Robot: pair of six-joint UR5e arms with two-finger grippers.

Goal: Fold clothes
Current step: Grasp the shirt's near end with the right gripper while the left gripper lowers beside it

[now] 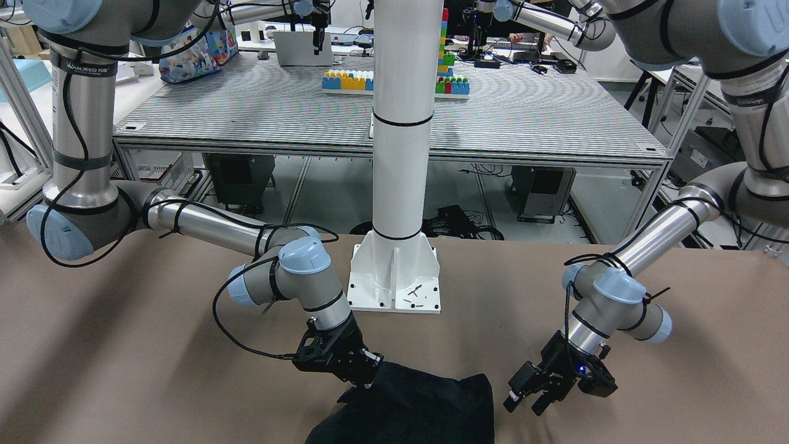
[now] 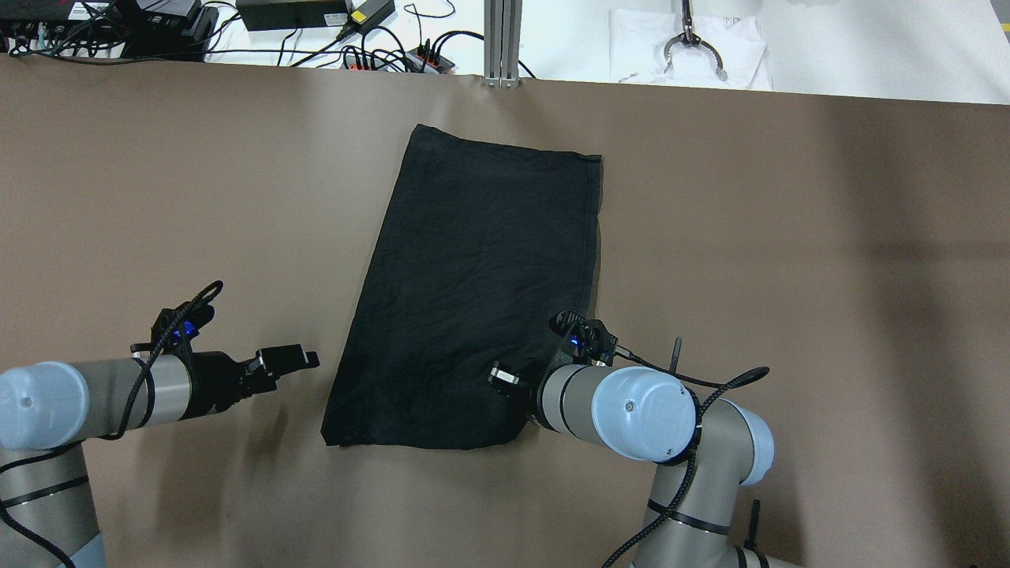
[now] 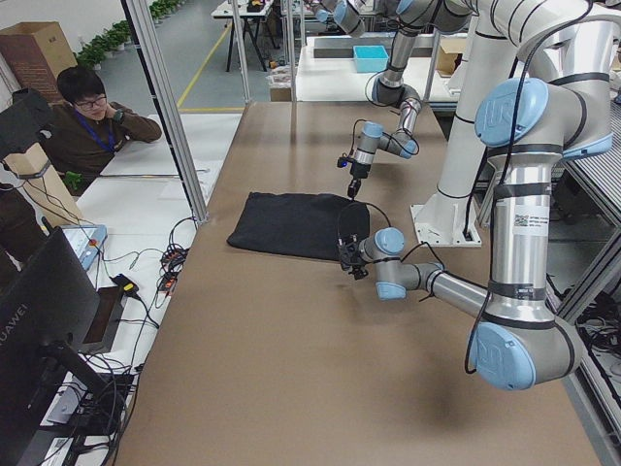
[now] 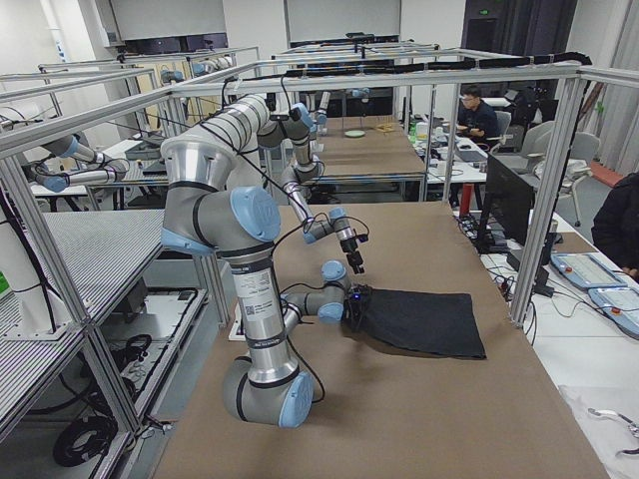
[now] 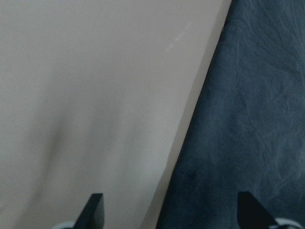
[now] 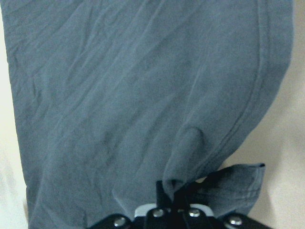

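The black garment (image 2: 481, 276) lies flat on the brown table as a long folded rectangle; no logo shows. It also shows in the front view (image 1: 419, 407) and the side views (image 3: 296, 225) (image 4: 424, 319). My right gripper (image 2: 505, 379) (image 1: 363, 382) is shut on the garment's near right corner. The right wrist view shows a pinched ridge of fabric (image 6: 186, 143) running into the shut gripper (image 6: 174, 191). My left gripper (image 2: 288, 359) (image 1: 530, 398) is open and empty, just left of the garment's near left edge. In the left wrist view the gripper (image 5: 169, 210) straddles that edge (image 5: 190, 124).
The white column base (image 1: 394, 271) stands on the table between the arms. A white cloth with a metal tool (image 2: 690, 51) and cables (image 2: 379, 47) lie beyond the far edge. An operator (image 3: 87, 116) sits at the table's far side.
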